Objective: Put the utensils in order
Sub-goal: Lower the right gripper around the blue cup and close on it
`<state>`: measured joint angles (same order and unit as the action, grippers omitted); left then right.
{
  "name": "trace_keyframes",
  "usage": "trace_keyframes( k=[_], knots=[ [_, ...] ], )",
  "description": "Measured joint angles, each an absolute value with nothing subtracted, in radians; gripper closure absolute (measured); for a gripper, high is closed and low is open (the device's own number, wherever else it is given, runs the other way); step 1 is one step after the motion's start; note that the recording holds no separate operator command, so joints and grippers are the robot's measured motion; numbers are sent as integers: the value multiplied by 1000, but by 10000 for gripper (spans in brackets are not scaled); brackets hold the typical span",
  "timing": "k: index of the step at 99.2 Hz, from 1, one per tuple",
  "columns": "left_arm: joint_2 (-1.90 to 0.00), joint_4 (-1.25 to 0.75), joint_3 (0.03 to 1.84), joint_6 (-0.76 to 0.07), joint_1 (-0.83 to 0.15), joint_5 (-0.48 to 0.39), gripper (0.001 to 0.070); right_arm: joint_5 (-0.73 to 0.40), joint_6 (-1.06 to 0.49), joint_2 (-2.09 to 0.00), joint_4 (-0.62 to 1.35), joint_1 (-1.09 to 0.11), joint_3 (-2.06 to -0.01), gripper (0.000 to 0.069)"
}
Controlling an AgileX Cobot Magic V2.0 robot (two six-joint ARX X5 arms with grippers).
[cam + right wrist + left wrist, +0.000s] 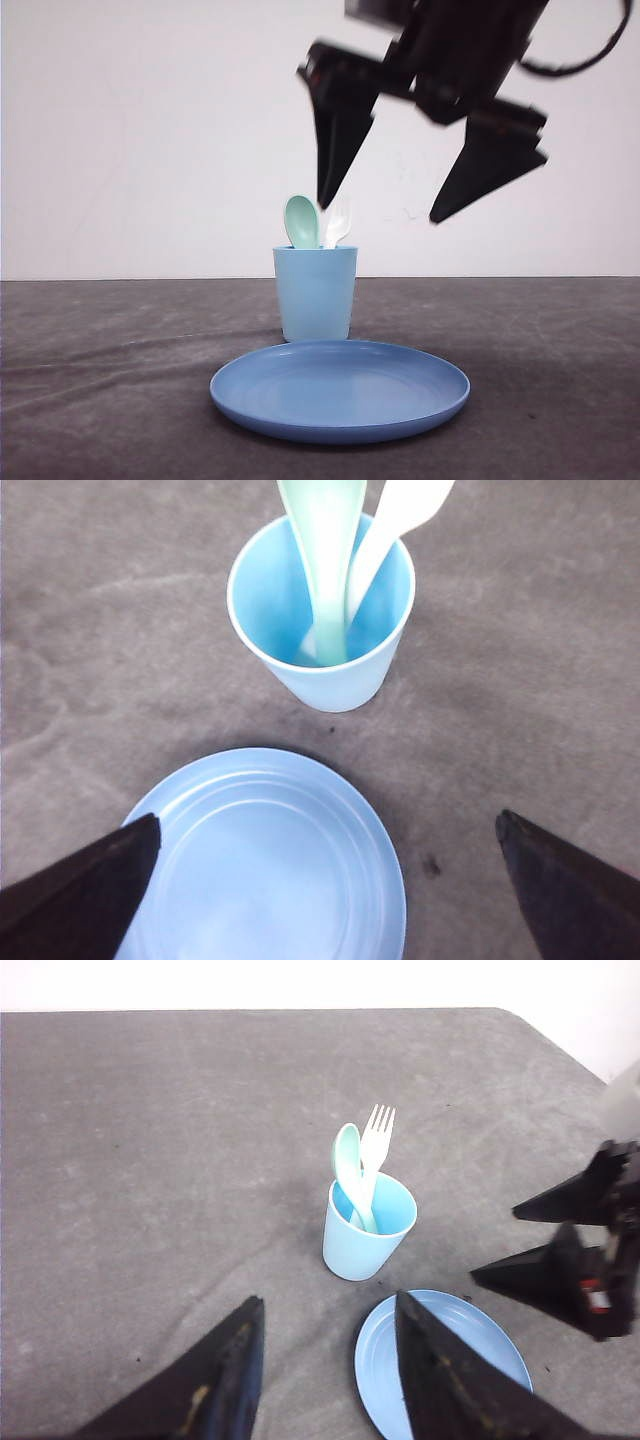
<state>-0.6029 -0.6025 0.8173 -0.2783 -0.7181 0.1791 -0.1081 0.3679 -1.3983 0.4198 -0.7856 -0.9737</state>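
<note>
The mint-green spoon (301, 221) and the white fork (337, 224) stand upright side by side in the light blue cup (315, 295), bowl and tines up. In the left wrist view the spoon (347, 1160) and fork (376, 1140) lean together on the cup's (360, 1250) far side. My right gripper (381, 212) hangs open above and just right of the cup, nothing between its fingers; it looks down on the spoon (325, 540), the fork (400, 515) and the cup (335, 685). My left gripper (328, 1300) is open and empty, short of the cup.
A round blue plate (340, 390) lies empty in front of the cup, on the dark grey table (110, 380). The plate (480, 1330) sits under the right gripper (495, 1243). The table's far edge meets a white wall.
</note>
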Motion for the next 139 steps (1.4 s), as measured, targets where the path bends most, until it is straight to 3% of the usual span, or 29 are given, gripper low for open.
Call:
trace_keyframes(
  k=[61, 87, 139],
  knots=[
    [-603, -625, 817, -278, -718, 179, 472, -104, 372, -1664, 97, -759, -974, 11],
    [-603, -651, 817, -278, -718, 179, 472, -44, 372, -1697, 10, -718, -974, 11],
    [-603, -656, 817, -278, -718, 179, 472, -1, 364, -1816, 61, -692, -1131, 11]
  ],
)
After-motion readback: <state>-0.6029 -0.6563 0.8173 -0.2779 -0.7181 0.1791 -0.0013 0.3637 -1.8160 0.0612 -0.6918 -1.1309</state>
